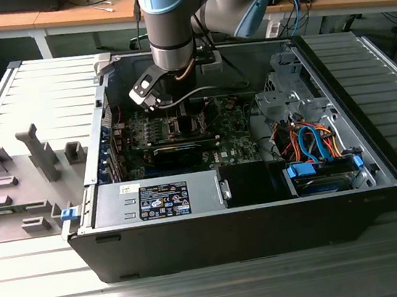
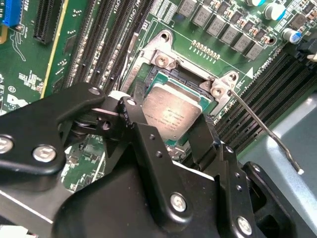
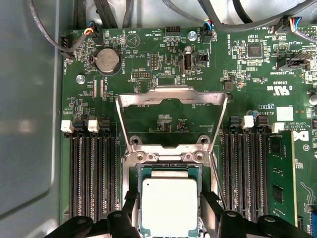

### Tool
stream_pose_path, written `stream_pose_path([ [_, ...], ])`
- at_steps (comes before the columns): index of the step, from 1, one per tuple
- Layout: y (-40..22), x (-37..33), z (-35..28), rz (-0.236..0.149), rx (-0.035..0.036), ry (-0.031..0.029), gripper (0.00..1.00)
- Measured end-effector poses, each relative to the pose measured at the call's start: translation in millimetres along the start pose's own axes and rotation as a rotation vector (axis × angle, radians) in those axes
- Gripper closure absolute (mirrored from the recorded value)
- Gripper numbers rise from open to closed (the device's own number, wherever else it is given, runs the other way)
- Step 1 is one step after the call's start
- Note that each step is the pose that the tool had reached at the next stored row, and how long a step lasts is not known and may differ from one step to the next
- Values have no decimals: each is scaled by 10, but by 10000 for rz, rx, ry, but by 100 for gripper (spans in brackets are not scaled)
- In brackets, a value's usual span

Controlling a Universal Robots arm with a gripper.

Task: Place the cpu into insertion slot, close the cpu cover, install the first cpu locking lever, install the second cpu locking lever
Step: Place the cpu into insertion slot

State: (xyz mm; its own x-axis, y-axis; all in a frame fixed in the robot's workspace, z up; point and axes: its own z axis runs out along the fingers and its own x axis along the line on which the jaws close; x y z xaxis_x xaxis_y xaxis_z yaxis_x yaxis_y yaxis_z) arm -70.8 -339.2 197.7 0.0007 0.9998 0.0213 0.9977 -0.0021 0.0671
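We are weighing one relation above all. The gripper (image 3: pixel 169 196) is straddling the cpu (image 3: pixel 169 210), so the chip is sitting directly between the jaws and not off to one side of them. The cpu is lying flat inside the slot (image 3: pixel 148 156), its silver top facing up and its sides running parallel to the slot's rim; by our judgement it is seated. Being square, it is offering no long axis. The jaws are standing along two opposite edges, the ones facing the memory slots (image 3: pixel 91 173) that are flanking the slot on both sides. Because they are sitting right at those edges, we cannot tell whether they are clenched on the chip or released from it. The cover (image 3: pixel 171 95) is standing open, hinged at the slot's far edge from the gripper. It is tilting back away from the cpu, and the board (image 3: pixel 148 64) is showing through its square window. In the second wrist view, a lever (image 2: pixel 262 130) is rising free from a corner of the slot and slanting out over the memory slots, not latched down. As for containers, the slot is holding the cpu and nothing else. In the exterior view, the open case (image 1: pixel 232 239) is holding the board with the slot near its middle, and blue and orange cables (image 1: pixel 314 140) are lying well apart from the slot, toward the exterior view's right.
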Motion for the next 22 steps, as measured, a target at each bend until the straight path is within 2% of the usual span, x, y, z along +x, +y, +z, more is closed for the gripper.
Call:
stream_pose_path([
  [5, 0, -2, -2, -88, 4, 1, 39],
  [12, -1, -16, -2, -469, 11, 28, 39],
  [20, -2, -32, -7, -491, 14, 35, 39],
  [21, -1, -31, -7, -490, 10, 93, 39],
  [22, -1, -30, -7, -481, 8, 197, 39],
])
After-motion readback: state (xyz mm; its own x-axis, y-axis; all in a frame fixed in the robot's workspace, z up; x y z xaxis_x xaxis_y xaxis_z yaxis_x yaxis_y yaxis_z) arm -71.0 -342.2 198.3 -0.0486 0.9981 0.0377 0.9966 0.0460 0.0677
